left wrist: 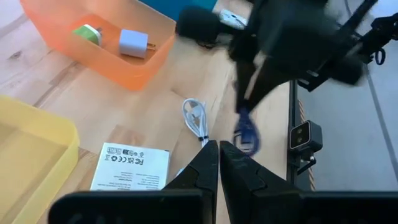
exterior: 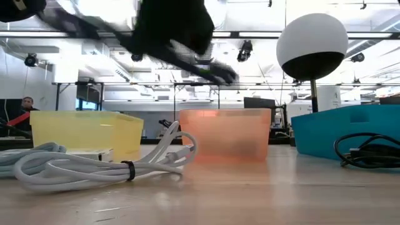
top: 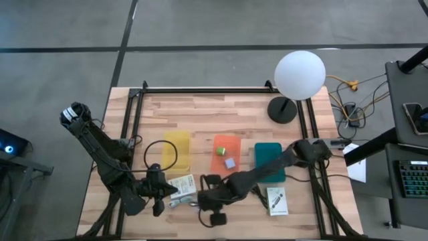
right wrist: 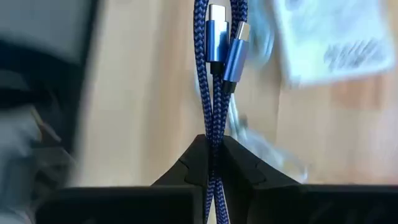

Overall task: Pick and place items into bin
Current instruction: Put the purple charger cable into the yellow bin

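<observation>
The right pincer [right wrist: 214, 146] is clenched on a blue cord [right wrist: 214, 74], near the surface's front edge. The cord's plugs stick out past its tips. The left pincer [left wrist: 218, 155] is clenched empty nearby.

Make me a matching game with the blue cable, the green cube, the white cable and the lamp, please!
Things:
1. blue cable
2. green cube
3. white cable
4. lamp

Places:
A. in the orange bin
B. lying on the table
C. pinched in the right tool
D. standing at the table's far right corner

Pairs: 1-C, 2-A, 3-B, 4-D
</observation>
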Controlling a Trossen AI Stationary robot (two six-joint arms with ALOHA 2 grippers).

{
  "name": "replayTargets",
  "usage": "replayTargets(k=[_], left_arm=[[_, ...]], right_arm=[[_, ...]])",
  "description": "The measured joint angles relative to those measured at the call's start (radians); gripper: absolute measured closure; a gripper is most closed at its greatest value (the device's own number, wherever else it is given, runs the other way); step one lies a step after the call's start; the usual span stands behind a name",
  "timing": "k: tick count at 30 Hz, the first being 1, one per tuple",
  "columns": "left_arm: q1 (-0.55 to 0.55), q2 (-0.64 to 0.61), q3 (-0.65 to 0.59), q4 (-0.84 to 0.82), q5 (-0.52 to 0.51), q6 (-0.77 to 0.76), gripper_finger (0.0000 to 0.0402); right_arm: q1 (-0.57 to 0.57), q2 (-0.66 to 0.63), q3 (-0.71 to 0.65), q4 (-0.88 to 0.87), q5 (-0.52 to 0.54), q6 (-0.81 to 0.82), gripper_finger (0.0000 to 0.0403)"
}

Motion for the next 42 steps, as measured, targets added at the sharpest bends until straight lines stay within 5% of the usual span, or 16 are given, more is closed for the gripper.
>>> replayTargets(k=[13,19,36,42], left_arm=[[-0.029,-0.119,0.046,-0.184,-0.090,0.028,0.0402],[-0.041,-0.192,0.024,-0.258,-0.128,-0.027,0.0402],[-0.054,-0.196,0.000,-0.269,-0.084,-0.116,0.0402],[-0.054,-0.194,0.000,-0.360,-0.132,-0.261,0.0385]], right_arm=[[-0.116,-0.076,-0.003,0.275,0.387,0.480,0.0389],[-0.194,-0.080,-0.002,0.477,0.397,0.464,0.0390],[-0.275,-0.080,-0.005,0.528,0.360,0.445,0.0390],[-0.280,-0.080,-0.005,0.557,0.334,0.467,0.0390]])
